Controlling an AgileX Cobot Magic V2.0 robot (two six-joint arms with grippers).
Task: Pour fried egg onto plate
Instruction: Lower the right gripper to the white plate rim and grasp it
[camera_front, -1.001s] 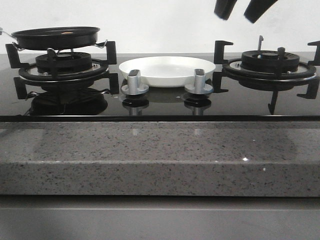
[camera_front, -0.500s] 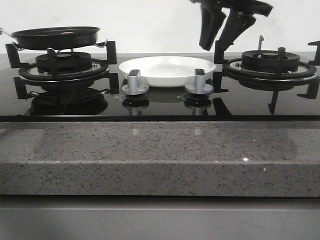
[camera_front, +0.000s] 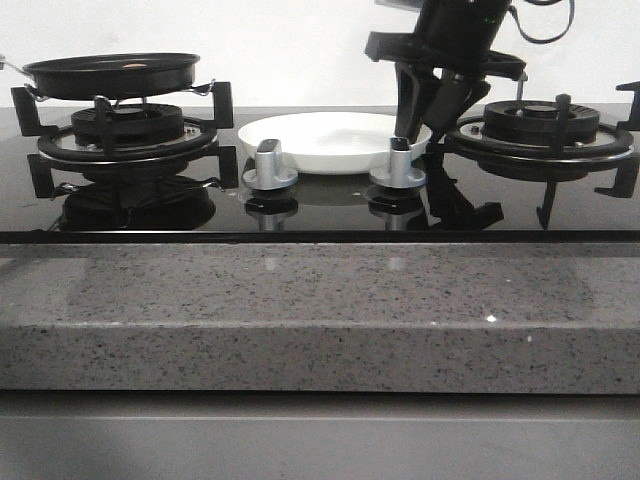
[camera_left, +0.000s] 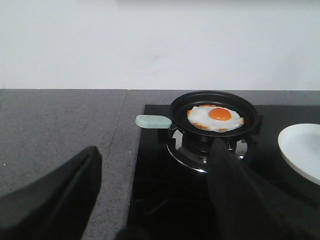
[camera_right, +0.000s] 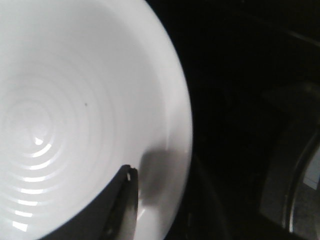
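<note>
The fried egg (camera_left: 216, 117), white with an orange yolk, lies in a black frying pan (camera_left: 214, 111) with a pale green handle (camera_left: 153, 121) on the left burner. The same pan (camera_front: 110, 72) shows side-on in the front view. The white plate (camera_front: 335, 140) sits on the hob between the burners. My right gripper (camera_front: 425, 118) hangs open at the plate's right rim: one finger (camera_right: 120, 205) is over the plate (camera_right: 75, 125), the other is lost in the dark outside the rim. My left gripper (camera_left: 152, 200) is open and empty, well short of the pan.
Two silver knobs (camera_front: 268, 165) (camera_front: 398, 163) stand in front of the plate. The right burner grate (camera_front: 540, 125) is just beside my right gripper. A speckled grey counter (camera_left: 55, 130) lies beside the black glass hob (camera_front: 320, 205).
My right gripper has come down from the top of the front view and shifted left, to the plate's right rim. Pan and plate have not moved.
</note>
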